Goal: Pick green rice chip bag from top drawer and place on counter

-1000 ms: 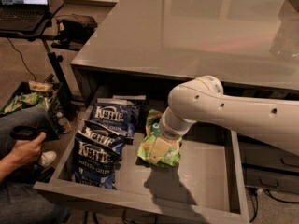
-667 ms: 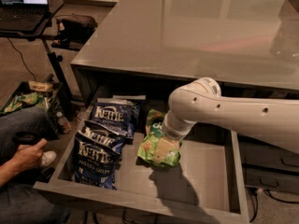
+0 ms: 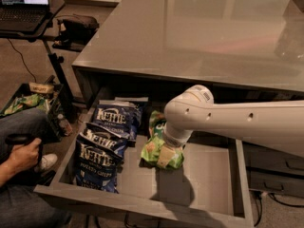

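Note:
The green rice chip bag (image 3: 153, 151) lies in the middle of the open top drawer (image 3: 204, 175), just right of the blue bags. My gripper (image 3: 169, 148) reaches straight down from the white arm and sits on the bag's right part, covering it. The arm's wrist hides the gripper's tip and how it meets the bag. The counter (image 3: 199, 37) is the wide glossy grey top directly above and behind the drawer.
Several dark blue Kettle chip bags (image 3: 102, 151) lie in the drawer's left part. A seated person's hand holding a black device (image 3: 21, 148) is at the left. A laptop on a black stand (image 3: 23, 8) and a crate of snacks (image 3: 28, 101) stand at the far left. Dark drawers (image 3: 275, 175) are at the lower right.
The arm's elbow has moved a little left and down over the green bag. The person's hand at the left has shifted slightly. The bag stays in the drawer.

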